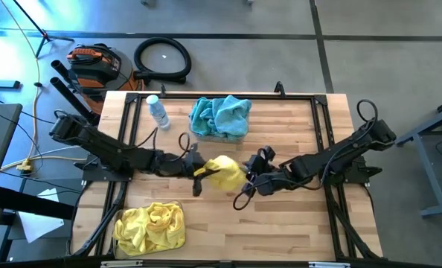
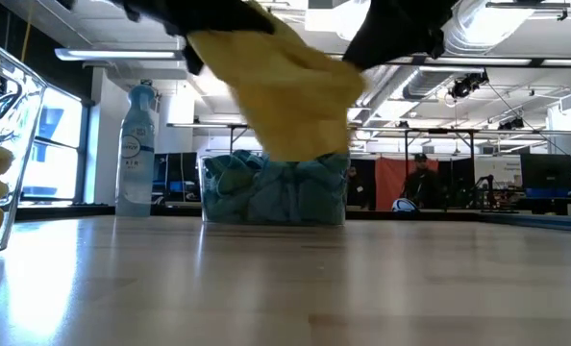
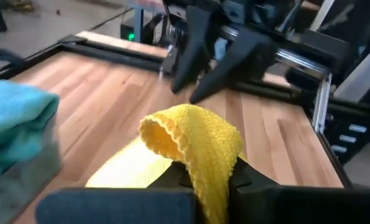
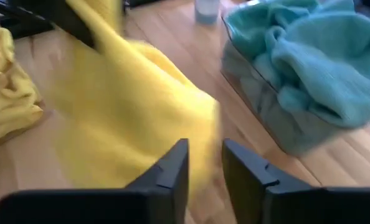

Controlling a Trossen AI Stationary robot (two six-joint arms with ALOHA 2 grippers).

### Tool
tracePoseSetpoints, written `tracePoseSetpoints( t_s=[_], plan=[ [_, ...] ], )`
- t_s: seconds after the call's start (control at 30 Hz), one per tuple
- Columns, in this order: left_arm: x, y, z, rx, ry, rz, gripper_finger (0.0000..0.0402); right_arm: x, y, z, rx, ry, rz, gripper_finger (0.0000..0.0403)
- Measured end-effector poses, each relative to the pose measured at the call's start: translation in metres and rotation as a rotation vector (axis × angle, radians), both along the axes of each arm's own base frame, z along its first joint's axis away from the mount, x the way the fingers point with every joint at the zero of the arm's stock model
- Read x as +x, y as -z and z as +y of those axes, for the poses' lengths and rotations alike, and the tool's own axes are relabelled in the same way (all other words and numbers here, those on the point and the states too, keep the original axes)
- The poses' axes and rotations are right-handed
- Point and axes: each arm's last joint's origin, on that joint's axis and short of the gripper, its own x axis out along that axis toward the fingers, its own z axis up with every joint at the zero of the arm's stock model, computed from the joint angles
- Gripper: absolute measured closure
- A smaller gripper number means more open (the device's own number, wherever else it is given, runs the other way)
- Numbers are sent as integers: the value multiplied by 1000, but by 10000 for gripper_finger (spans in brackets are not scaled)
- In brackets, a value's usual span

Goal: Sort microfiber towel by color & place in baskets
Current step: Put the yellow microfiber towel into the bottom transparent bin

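Note:
A yellow microfiber towel (image 1: 226,173) hangs over the middle of the table between my two grippers. My left gripper (image 1: 201,171) reaches in from the left and is shut on it. My right gripper (image 4: 205,163) stands just right of the towel, open, with nothing between its fingers. A clear basket (image 1: 239,138) at the far middle holds teal-blue towels (image 1: 219,117). A second basket at the near left holds yellow towels (image 1: 150,227). My left gripper pinches a bunched fold of the yellow towel (image 3: 205,163) between its two fingers, coming nearly level from the table's left side. The towel arches up over the fingertips and droops beyond them. It hangs slack and clear of the table (image 2: 285,91).
A light-blue spray bottle (image 1: 158,112) stands at the far left of the table, left of the teal-blue basket. Bare wood lies between the two baskets and over the table's right half (image 1: 295,223). A dark frame runs along the table's edges.

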Motion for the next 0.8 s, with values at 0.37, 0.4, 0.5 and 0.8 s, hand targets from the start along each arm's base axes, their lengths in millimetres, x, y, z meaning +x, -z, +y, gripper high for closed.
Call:
tracePoseSetpoints(
  t_s=[0.37, 0.4, 0.5, 0.8],
  plan=[
    [-70, -76, -49, 21, -8, -41, 401, -27, 48, -9, 82, 205, 102, 236],
    [-75, -85, -55, 33, 3, -32, 401, -30, 54, -10, 94, 228, 105, 235],
    [-91, -110, -72, 61, 26, 2, 401, -39, 69, -14, 124, 287, 114, 234],
    [-120, -149, -126, 143, 149, 203, 401, -52, 91, -19, 154, 352, 122, 234]
  ],
)
